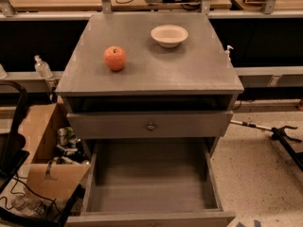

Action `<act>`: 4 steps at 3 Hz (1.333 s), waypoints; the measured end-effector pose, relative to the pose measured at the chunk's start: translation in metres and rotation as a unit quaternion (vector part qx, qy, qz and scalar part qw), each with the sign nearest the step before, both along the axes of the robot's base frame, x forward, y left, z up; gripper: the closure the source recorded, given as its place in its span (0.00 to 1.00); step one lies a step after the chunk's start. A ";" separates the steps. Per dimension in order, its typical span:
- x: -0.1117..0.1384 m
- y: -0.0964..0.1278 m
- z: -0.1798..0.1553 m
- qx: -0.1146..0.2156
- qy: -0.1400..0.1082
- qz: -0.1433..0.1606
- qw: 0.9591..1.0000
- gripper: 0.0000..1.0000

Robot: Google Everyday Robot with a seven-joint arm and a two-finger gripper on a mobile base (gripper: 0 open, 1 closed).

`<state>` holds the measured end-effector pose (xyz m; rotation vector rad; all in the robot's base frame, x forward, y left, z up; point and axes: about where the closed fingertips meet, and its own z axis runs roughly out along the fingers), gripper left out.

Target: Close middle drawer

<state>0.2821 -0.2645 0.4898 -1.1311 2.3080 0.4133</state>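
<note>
The grey cabinet [151,74] fills the middle of the camera view. Its middle drawer [151,183] is pulled far out toward me. It is a deep, empty box, and its front panel [151,219] lies at the bottom edge of the view. Above it sits the top drawer front [118,125] with a small round knob [150,126] and a dark gap over it. The lowest drawer is hidden under the open one. The gripper is out of view.
An orange-red apple [115,58] and a white bowl [169,35] stand on the cabinet top. An open cardboard box [45,145] with clutter and a black frame [14,141] are at the left. A black stand with a metal rod [279,136] lies on the speckled floor at the right.
</note>
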 end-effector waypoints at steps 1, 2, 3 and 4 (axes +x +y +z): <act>-0.025 -0.005 -0.054 0.025 0.016 -0.007 1.000 0.89; -0.039 0.002 -0.094 0.050 0.034 -0.005 0.998 1.00; -0.039 0.002 -0.094 0.050 0.034 -0.005 0.998 1.00; -0.024 0.022 -0.098 0.048 0.030 0.018 0.998 1.00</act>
